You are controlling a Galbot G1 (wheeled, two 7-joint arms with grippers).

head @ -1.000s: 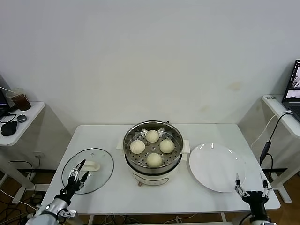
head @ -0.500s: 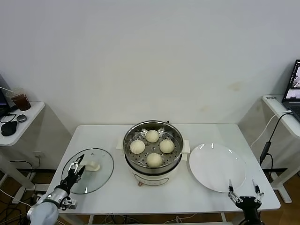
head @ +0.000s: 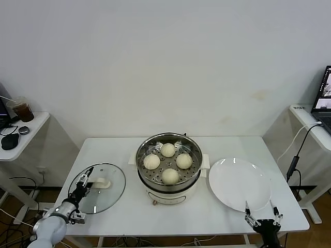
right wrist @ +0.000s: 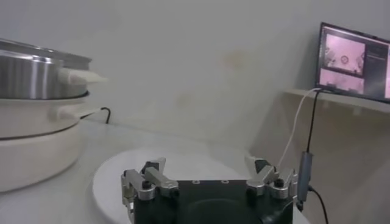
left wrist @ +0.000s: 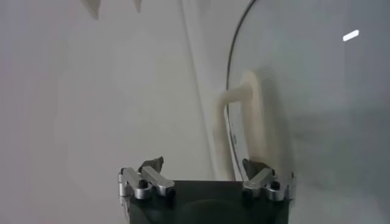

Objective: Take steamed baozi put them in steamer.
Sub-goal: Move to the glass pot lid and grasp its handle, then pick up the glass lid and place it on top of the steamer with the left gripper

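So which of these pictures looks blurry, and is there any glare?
Head view: sharp and evenly lit, with faint sheen on the glass lid and plate. Left wrist view: the lid's handle is soft, with one small bright glint on the glass. Right wrist view: hazy; the monitor glows.

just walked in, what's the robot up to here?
All four baozi already sit in the steamer, and the white plate beside it is bare. The left gripper hangs over the glass lid near its white handle. The right gripper is open, low at the table's front edge near the plate, holding nothing.
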